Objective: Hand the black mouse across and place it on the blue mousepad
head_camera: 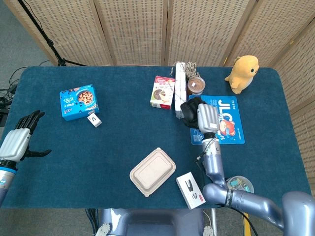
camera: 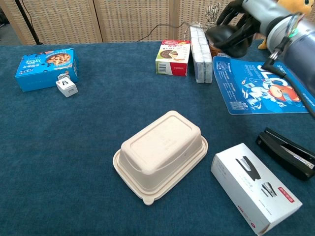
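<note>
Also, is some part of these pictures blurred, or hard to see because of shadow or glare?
Head view: even light, no glare, all sharp; the left hand is clear. Chest view: the right hand holding the black mouse looks slightly soft and is cut by the top edge; the blue mousepad shows no glare.

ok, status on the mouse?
Right hand grips black mouse, lifted above table. Left hand open, idle at table's left edge. Not yet on blue mousepad; pad surface bare.
</note>
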